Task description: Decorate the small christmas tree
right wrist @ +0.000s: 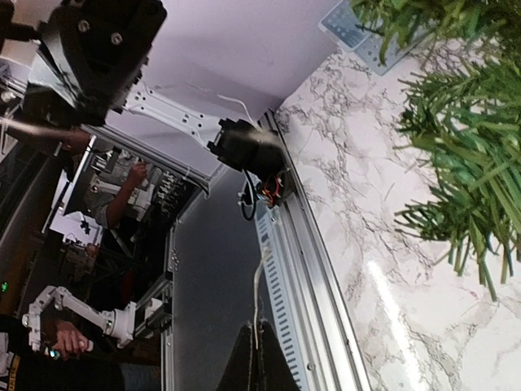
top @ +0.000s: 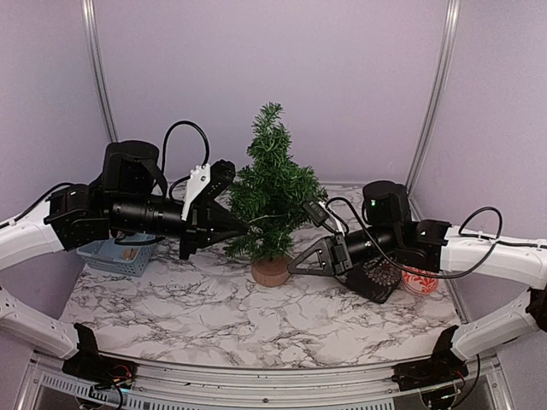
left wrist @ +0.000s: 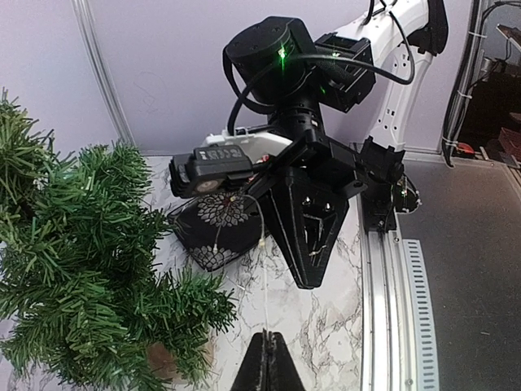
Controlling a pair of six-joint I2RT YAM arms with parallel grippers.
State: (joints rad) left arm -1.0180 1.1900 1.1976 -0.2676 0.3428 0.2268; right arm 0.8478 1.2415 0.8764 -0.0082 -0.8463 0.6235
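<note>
The small christmas tree (top: 272, 192) stands mid-table on its tan stump (top: 271, 272). My left gripper (top: 245, 226) is at the tree's left side, level with its middle branches. It is shut on a thin white wire (left wrist: 264, 293) with tiny beads. That wire runs straight from its fingertips (left wrist: 257, 352) toward the right arm. My right gripper (top: 293, 268) is held above the table at the tree's right, lower than the left one, with its jaws shut on a short end of the wire (right wrist: 259, 297). Green branches (right wrist: 464, 163) fill the right of the right wrist view.
A blue basket (top: 120, 254) sits at the back left under the left arm. Under the right arm lies a black pouch with a white flower pattern (top: 382, 279), with a red-and-white ornament (top: 420, 281) next to it. Metal rails (top: 256, 376) edge the table's near side.
</note>
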